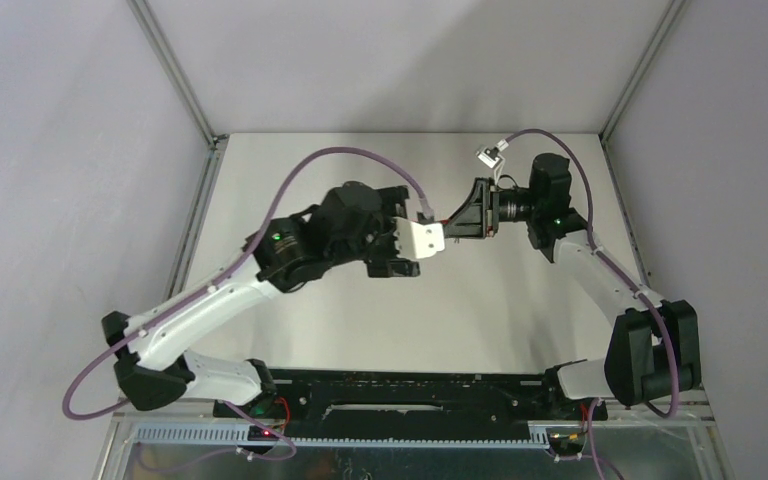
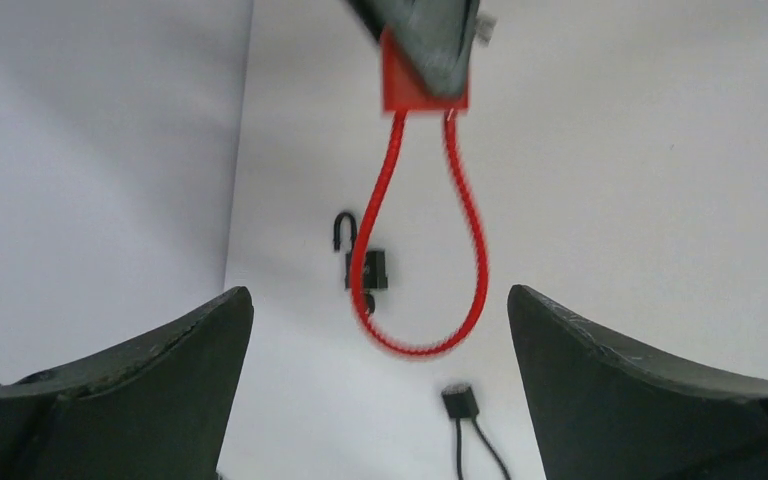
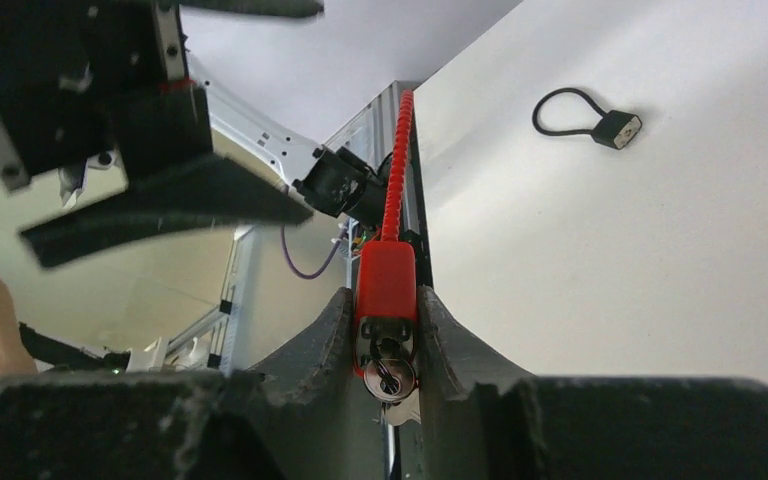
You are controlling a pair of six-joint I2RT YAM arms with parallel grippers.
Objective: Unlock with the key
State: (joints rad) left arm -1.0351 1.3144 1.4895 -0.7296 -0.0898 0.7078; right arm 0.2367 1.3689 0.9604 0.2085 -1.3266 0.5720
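In the left wrist view the left gripper [image 2: 380, 300] stands wide open and empty, its fingers in the lower corners, facing the red cable lock [image 2: 405, 98] at top centre. At bottom centre of the right wrist view the right gripper [image 3: 385, 318] clamps the lock's body, with what looks like a key [image 3: 388, 378] in its keyhole. Both cable ends look seated, so I judge turning and release remain

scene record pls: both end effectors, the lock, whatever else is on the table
left end effector: open, empty, facing the hanging red loop
right end effector: shut on red cable lock
red cable lock: body clamped, held off the table, loop closed
silver part: at the lock's base; key or cylinder, cannot tell
black padlock: on the table, shackle open
black cable lock: lying on the table, apart from both arms
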